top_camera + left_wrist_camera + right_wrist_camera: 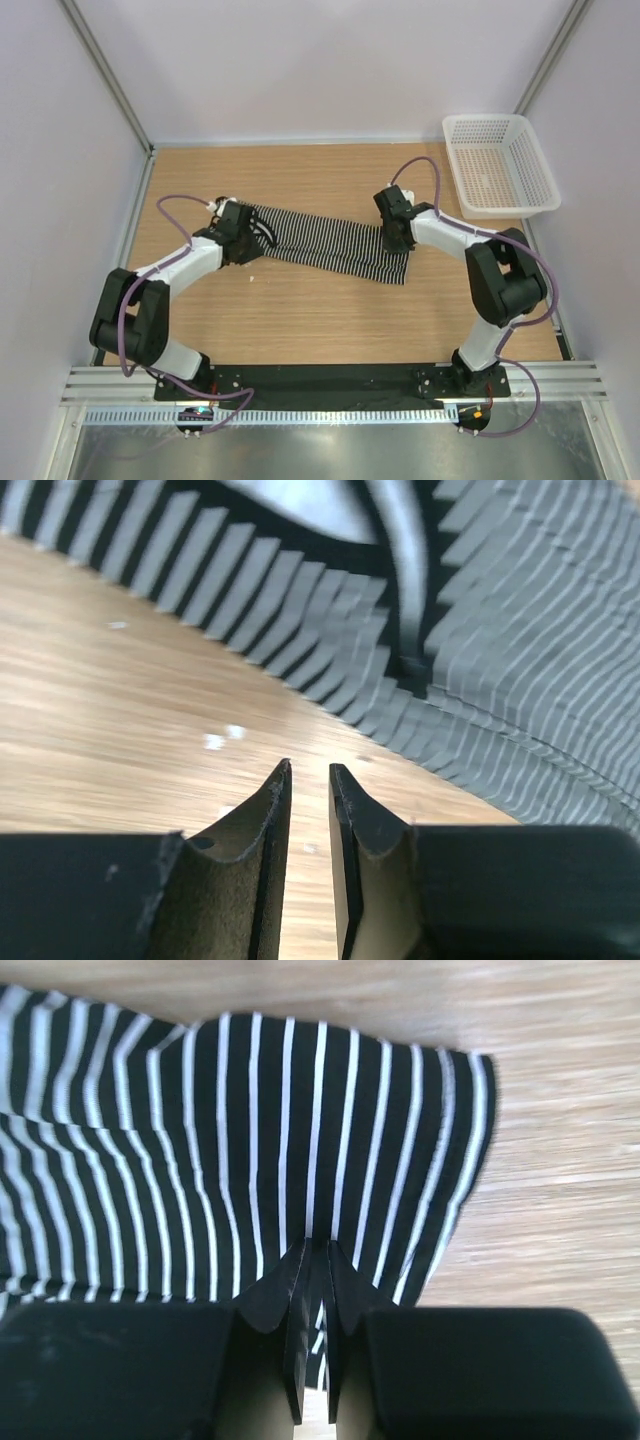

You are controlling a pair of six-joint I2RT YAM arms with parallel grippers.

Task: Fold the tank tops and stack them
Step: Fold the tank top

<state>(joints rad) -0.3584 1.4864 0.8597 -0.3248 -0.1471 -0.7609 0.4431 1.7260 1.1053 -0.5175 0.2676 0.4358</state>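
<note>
Left wrist view: closest in are the left gripper's [308, 768] two dark fingers [262, 830], standing a narrow slit apart with bare table [120, 720] showing through the slit. Nothing is between them, so this gripper is released. The tank top [520, 680] lies just ahead of the fingertips and off to their right. It is rumpled, its stripes fanning out, with a band of black trim curving across it further ahead. A few white specks [225, 737] sit on the wood just ahead and to the left of the tips.

Right wrist view: the right gripper's [317, 1245] fingers are pressed almost together, and striped cloth shows in the thin gap between them. The gripper is clenched on the tank top [250, 1140]. From the tips the cloth spreads ahead and to the left, and its edge ends a little to the right, where the table [560, 1160] is bare wood.

Top view: the tank top [325, 243] lies as a long, narrow strip on the table [330, 320], running between the two grippers. The left gripper [240, 232] is at its left end and the right gripper [395, 228] at its right end. A white basket [486, 120] stands beyond and to the right of the right gripper, well apart from the cloth.
</note>
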